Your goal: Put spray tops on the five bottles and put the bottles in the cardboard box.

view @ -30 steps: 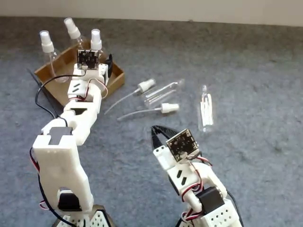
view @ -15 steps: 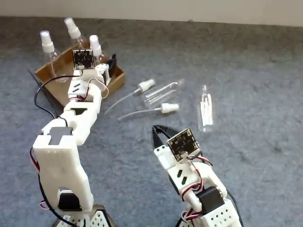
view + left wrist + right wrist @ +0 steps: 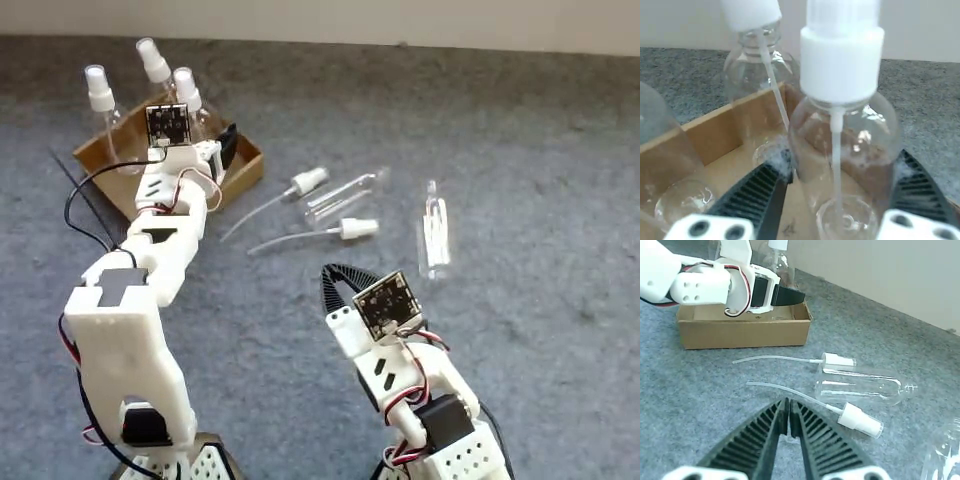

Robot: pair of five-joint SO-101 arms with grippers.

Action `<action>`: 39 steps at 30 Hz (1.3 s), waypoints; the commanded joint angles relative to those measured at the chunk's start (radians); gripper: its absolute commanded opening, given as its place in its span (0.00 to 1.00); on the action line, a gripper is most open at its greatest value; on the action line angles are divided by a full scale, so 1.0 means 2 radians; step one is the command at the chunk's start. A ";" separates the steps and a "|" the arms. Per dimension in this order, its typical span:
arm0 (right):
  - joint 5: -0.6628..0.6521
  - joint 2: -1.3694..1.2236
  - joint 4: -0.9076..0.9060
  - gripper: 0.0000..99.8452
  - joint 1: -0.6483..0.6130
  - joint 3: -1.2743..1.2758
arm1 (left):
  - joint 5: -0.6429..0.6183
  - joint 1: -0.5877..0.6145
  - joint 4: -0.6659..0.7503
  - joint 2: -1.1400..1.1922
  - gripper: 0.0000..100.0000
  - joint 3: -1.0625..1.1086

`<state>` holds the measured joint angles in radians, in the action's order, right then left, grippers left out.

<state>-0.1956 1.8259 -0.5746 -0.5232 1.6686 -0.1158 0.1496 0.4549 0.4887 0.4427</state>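
left gripper (image 3: 840, 172) clamped on a capped bottle (image 3: 842, 135), held upright inside the cardboard box (image 3: 715, 135)

second capped bottle (image 3: 100, 100) and third capped bottle (image 3: 155, 65) stand in the box beyond it

right gripper (image 3: 789, 412): jaws pressed together, nothing held, low over the grey carpet (image 3: 520, 130)

ahead of it an uncapped bottle (image 3: 860, 385) lies on its side between two loose spray tops (image 3: 839, 360); a last open bottle (image 3: 433, 235) lies apart from these
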 commanded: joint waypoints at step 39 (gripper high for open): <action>0.000 0.006 0.057 0.01 0.168 0.063 | 0.133 -0.004 -0.635 -0.392 0.41 -0.004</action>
<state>-0.1941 1.8259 -0.4918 -0.2271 1.6686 0.0744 0.1481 -0.7342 -0.2156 0.4442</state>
